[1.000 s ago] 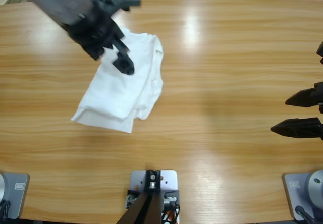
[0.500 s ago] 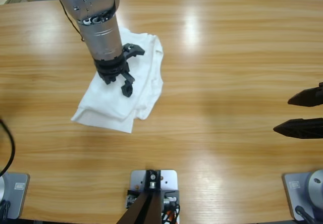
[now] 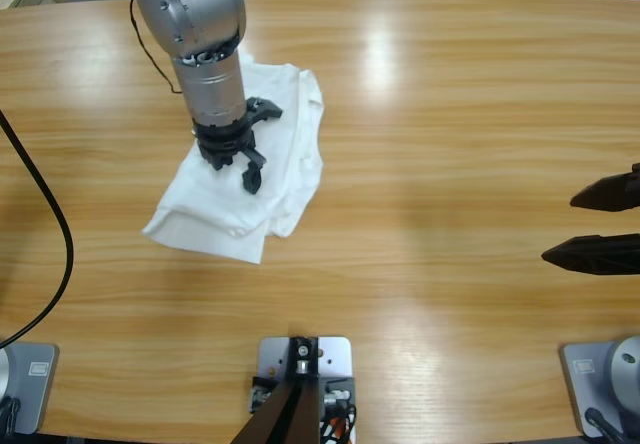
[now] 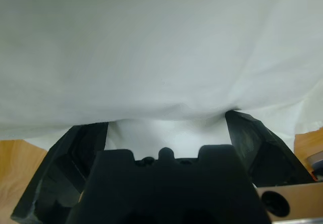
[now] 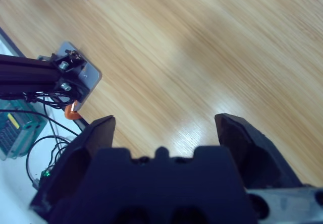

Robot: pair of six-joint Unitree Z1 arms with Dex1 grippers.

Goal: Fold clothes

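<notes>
At the upper left, the left gripper (image 3: 250, 159) has been lowered, open, onto the folded T-shirt (image 3: 280, 114), so a pinch seems near; the right gripper (image 3: 590, 224) is kept open.

White cloth T-shirt (image 3: 240, 179), glossy wooden table (image 3: 450, 144)

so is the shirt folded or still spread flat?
Folded. The white T-shirt is a compact layered bundle, with stacked edges at its lower corner, under the open left gripper.

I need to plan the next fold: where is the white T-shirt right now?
In the high view the T-shirt lies bunched on the table's left half, directly under the left gripper, far from the right gripper.
</notes>
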